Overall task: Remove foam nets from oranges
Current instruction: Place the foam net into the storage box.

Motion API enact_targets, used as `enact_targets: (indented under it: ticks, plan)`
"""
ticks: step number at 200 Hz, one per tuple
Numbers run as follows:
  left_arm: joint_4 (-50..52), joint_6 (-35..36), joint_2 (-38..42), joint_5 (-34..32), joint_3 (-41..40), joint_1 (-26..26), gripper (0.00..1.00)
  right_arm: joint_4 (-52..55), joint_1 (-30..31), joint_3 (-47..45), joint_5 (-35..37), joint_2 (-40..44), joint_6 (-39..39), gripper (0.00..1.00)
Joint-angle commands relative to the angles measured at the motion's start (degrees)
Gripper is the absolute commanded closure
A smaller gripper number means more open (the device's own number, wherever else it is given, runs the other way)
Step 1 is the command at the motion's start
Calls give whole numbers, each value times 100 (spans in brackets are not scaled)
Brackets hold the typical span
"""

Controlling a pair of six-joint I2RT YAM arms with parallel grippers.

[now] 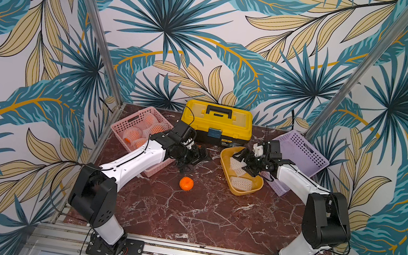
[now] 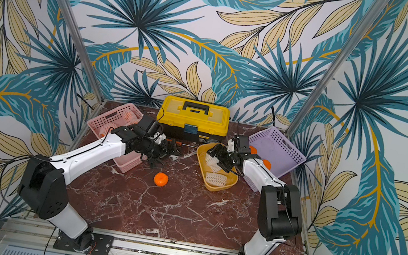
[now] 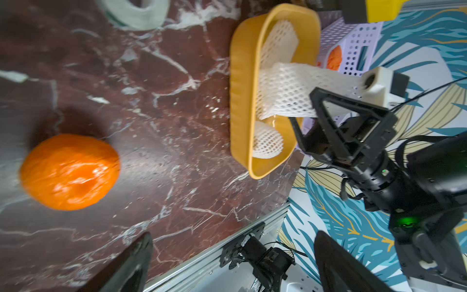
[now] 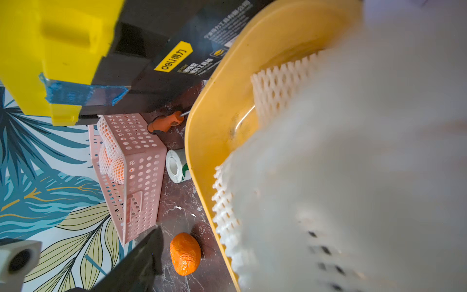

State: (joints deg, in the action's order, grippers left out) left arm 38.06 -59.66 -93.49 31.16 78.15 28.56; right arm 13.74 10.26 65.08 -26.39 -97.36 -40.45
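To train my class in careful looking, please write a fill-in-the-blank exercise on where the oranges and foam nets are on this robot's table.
1. The empty foam nets lie in the ____ tray.
2. The netted oranges sit in the ____ basket.
3. Two bare oranges show in the ____ basket.
4. The yellow toolbox has a ____ handle.

Missing words: yellow; pink; purple; black.
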Motion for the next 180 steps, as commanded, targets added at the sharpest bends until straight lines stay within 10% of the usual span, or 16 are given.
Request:
enact_targets:
  ticks: [1, 108, 180]
  plan:
    - [-276, -221, -398, 16, 417, 159, 1, 91, 11, -156, 28, 338, 41, 8]
    - [-4051, -3042, -1546, 231, -169, 493, 22, -3157, -42, -1719, -711, 826, -2054, 23]
    - [-4316, -3477, -2429, 376, 502, 555, 42, -3667, -59, -1890, -734, 688, -2270, 23]
